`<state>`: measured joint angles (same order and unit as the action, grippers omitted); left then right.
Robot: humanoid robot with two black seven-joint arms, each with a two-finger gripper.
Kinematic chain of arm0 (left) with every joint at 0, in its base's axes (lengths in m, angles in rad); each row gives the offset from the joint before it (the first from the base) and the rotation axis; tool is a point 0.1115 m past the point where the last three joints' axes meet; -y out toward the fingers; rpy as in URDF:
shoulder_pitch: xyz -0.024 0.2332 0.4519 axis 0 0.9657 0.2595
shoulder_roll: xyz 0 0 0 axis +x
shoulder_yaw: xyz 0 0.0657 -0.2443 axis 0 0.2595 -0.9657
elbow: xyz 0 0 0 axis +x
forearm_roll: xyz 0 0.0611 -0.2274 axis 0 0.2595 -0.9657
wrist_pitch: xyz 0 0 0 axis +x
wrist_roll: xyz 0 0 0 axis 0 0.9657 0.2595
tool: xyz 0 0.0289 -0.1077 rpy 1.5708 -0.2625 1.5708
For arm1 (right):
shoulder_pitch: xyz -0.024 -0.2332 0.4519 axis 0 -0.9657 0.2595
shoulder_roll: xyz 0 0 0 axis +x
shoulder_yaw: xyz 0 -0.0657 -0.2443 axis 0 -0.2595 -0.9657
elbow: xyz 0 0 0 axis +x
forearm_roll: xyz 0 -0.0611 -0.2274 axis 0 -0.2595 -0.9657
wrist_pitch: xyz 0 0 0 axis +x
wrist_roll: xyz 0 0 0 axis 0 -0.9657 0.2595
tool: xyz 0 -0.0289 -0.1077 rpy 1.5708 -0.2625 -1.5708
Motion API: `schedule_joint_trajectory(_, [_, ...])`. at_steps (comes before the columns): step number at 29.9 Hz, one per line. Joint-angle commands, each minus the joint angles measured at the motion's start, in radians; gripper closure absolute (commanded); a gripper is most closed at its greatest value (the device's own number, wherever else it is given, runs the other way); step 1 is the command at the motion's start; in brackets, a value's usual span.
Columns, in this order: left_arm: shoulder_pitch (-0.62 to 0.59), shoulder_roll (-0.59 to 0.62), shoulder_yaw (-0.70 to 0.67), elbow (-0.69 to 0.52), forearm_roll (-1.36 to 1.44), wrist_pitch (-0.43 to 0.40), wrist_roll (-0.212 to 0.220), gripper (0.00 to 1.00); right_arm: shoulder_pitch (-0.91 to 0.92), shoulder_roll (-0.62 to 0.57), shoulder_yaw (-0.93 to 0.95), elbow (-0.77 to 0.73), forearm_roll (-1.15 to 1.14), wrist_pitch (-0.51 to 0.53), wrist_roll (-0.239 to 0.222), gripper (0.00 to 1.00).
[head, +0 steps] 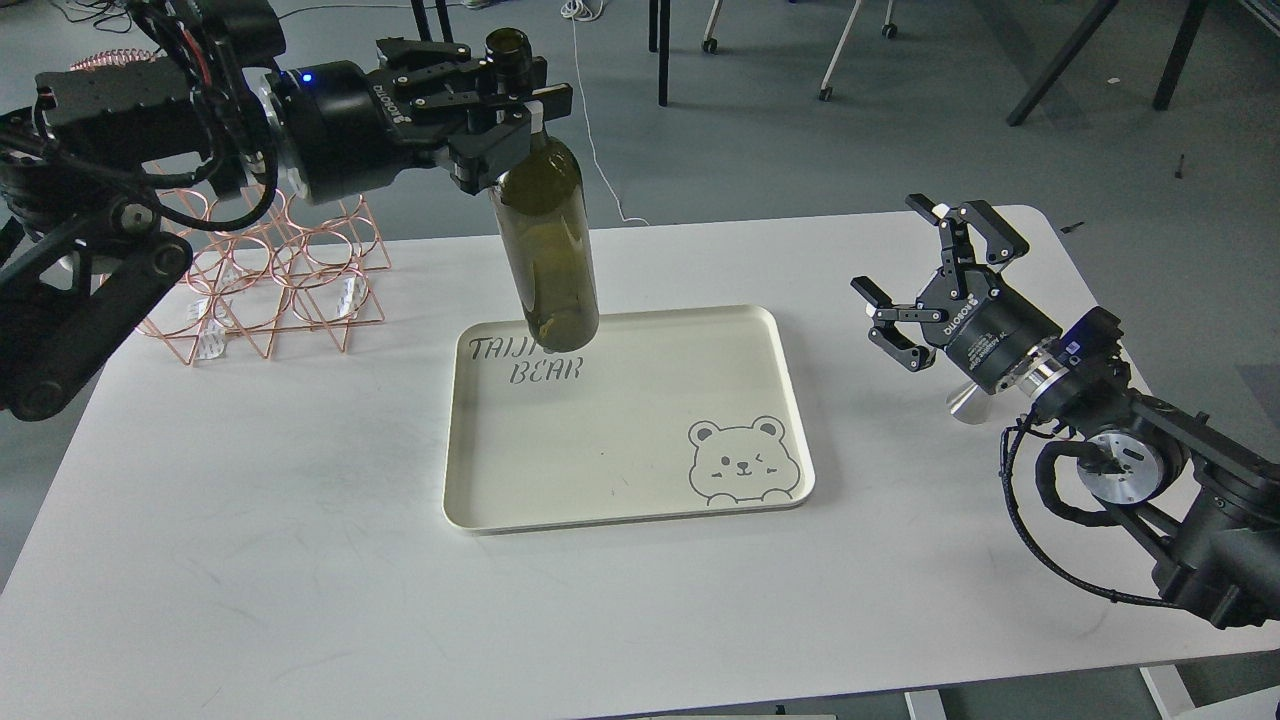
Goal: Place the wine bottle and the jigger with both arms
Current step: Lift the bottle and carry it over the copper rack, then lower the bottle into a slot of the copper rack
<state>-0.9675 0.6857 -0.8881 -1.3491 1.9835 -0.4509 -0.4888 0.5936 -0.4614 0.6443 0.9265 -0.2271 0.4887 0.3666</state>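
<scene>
At the upper left of the frame, the left gripper (507, 100) is clamping its fingers around the neck of the bottle (545, 235), just under the mouth. The dark green bottle is hanging nearly upright, its base leaning slightly toward the frame's right, above the upper-left corner of the tray (625, 470) at centre. Whether the base is touching the tray cannot be told; it is covering part of the lettering printed there. A cartoon bear is showing in the tray's lower-right corner.

At the right of the frame, the right gripper (935, 270) is hovering over the table (250, 560) with its fingers spread wide, gripping nothing. Just below and behind its wrist, a small shiny object, apparently the jigger (968, 403), is standing on the table, mostly hidden by the arm.

A copper wire rack (270, 290) is sitting on the table at the upper left, partly behind the left arm. Chair and table legs are standing on the grey floor along the top of the frame.
</scene>
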Motion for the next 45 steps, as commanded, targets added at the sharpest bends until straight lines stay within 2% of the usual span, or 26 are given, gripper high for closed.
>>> schedule_joint_trajectory(1, [-0.091, 0.014, 0.006, 0.137, -0.026, -0.02, 0.0, 0.9, 0.0, 0.0, -0.002, 0.0, -0.001, 0.0, 0.0, 0.01])
schedule_joint_trajectory(5, [-0.16, 0.035, 0.055, 0.28, -0.026, -0.015, 0.0, 0.9, -0.002, -0.003, -0.002, 0.0, -0.001, 0.0, 0.0, 0.01])
schedule_joint_trajectory(8, [-0.183, 0.073, 0.112, 0.324, -0.026, 0.0, 0.0, 0.9, -0.002, -0.006, -0.002, 0.0, -0.001, 0.0, 0.0, 0.01])
schedule_joint_trajectory(20, [-0.185, 0.143, 0.172, 0.355, -0.023, 0.069, 0.0, 0.89, -0.018, -0.003, 0.0, 0.0, -0.014, 0.0, 0.0, 0.01])
schedule_joint_trajectory(39, [-0.169, 0.146, 0.198, 0.367, -0.009, 0.072, 0.0, 0.89, -0.026, 0.001, 0.003, 0.0, -0.014, 0.0, 0.0, 0.01])
schedule_joint_trajectory(45, [-0.169, 0.152, 0.23, 0.381, -0.008, 0.103, 0.0, 0.89, -0.026, 0.001, 0.002, 0.0, -0.015, 0.0, 0.0, 0.01])
